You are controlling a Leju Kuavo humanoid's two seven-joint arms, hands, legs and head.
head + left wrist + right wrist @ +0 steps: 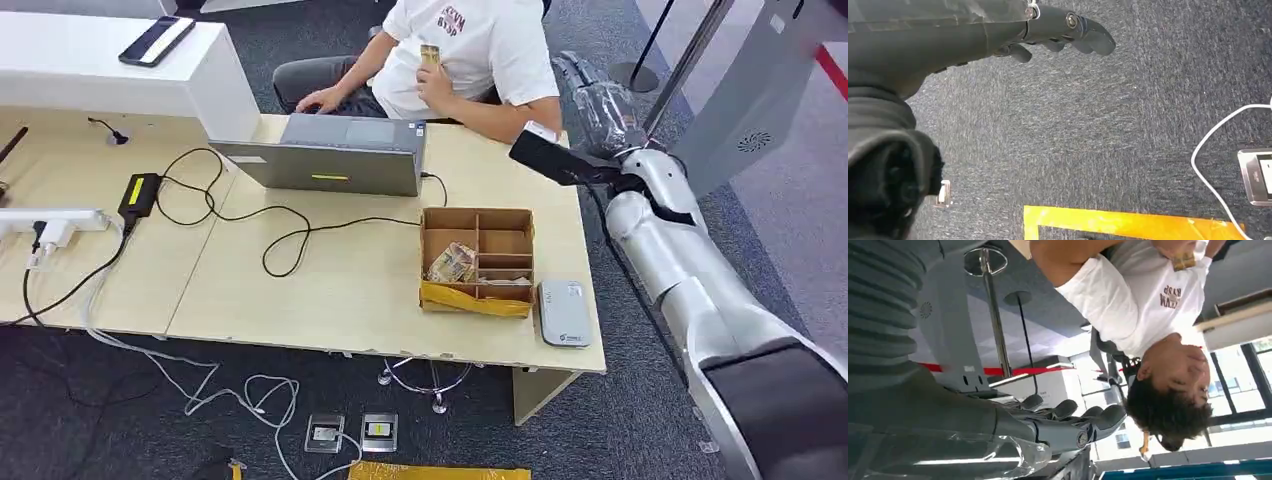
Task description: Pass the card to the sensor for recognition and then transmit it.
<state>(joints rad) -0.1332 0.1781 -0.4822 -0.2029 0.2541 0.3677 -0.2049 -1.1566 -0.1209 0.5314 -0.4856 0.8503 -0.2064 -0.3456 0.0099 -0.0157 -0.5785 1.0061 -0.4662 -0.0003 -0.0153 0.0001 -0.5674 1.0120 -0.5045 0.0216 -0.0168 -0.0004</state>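
Yellow-brown card [430, 55] is held by the seated person [470, 50] in one hand at chest height, at 12 o'clock beyond the desk [350, 290]; the person's other hand is seen on their thigh. Right hand [600, 100] is raised at 1 o'clock past the desk's far right corner, close to the person's forearm; its fingers [1108, 415] are extended and spread with nothing grasped. Left hand [1068, 32] is hung over the dark carpet, fingers loosely apart, nothing held. Grey card sensor [565, 313] is seen lying on the desk at 5 o'clock of the cardboard divider box [477, 262], just beside its right wall.
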